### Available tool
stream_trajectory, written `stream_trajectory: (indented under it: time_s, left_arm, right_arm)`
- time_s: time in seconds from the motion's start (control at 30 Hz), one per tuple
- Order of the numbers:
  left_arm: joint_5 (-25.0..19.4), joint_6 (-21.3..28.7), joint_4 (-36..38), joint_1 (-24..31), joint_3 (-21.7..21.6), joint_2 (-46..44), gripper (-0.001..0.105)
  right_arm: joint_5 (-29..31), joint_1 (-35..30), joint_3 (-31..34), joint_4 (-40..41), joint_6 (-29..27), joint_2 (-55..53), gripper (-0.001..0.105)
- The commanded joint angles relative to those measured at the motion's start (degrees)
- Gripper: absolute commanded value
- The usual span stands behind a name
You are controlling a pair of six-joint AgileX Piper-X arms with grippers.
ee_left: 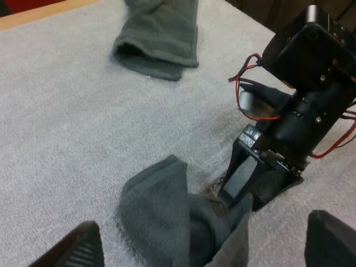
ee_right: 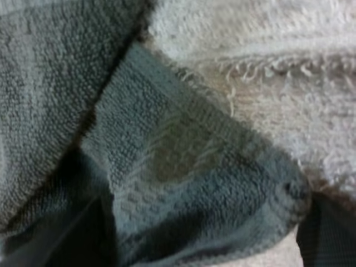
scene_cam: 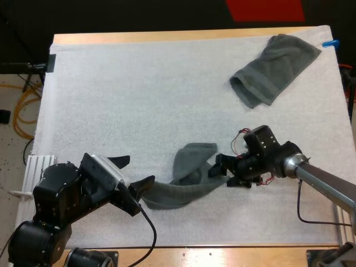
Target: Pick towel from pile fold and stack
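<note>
A crumpled dark grey-green towel (scene_cam: 186, 177) lies on the white mat near the front, stretched between both arms. My left gripper (scene_cam: 132, 174) is open at its left end, fingers (ee_left: 75, 247) wide apart with the towel (ee_left: 178, 217) lying well below them. At the towel's right corner (ee_right: 189, 167), my right gripper (scene_cam: 226, 171) stands open and low on the mat, a finger on either side of the corner. The left wrist view shows the right gripper (ee_left: 253, 181) right against the towel's edge. A second towel (scene_cam: 275, 69) lies loosely folded at the far right.
The white mat (scene_cam: 139, 94) covers most of the wooden table, with bare mat between the two towels. A white ribbed block (scene_cam: 39, 164) sits at the front left edge beside my left arm.
</note>
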Motion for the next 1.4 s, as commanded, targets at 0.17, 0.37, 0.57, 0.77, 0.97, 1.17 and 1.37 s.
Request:
stream_trajectory:
  time_s: [0.17,0.37,0.57,0.77,0.97,1.17,1.37]
  left_arm:
    - [0.42,0.25,-0.26,-0.39,-0.18,-0.25,0.071]
    - [0.42,0.25,-0.26,-0.39,-0.18,-0.25,0.071]
    - [0.42,0.25,-0.26,-0.39,-0.18,-0.25,0.071]
    - [0.23,4.69,-0.26,-0.39,-0.18,-0.25,0.071]
    - [-1.88,7.64,-0.21,-0.39,-0.06,4.09,0.071]
    - [-4.22,8.01,4.82,-5.15,0.09,14.27,0.071]
    - [-10.26,6.55,7.57,-8.05,0.09,25.33,0.071]
  right_arm:
    - [0.82,-0.22,-0.03,-0.39,0.38,-0.05,0.039]
    - [2.51,-0.22,-0.03,-0.39,0.38,-0.05,0.029]
    - [4.65,-0.22,-0.03,-0.39,-0.79,-0.05,0.000]
    - [10.52,-0.07,-0.03,2.38,-5.38,-2.07,0.000]
    - [13.50,-0.07,-0.03,6.26,-8.66,-4.97,0.000]
    - [16.64,-0.07,-0.03,6.74,-10.36,-5.04,0.000]
    - [16.80,-0.07,-0.03,6.74,-10.36,-5.04,0.000]
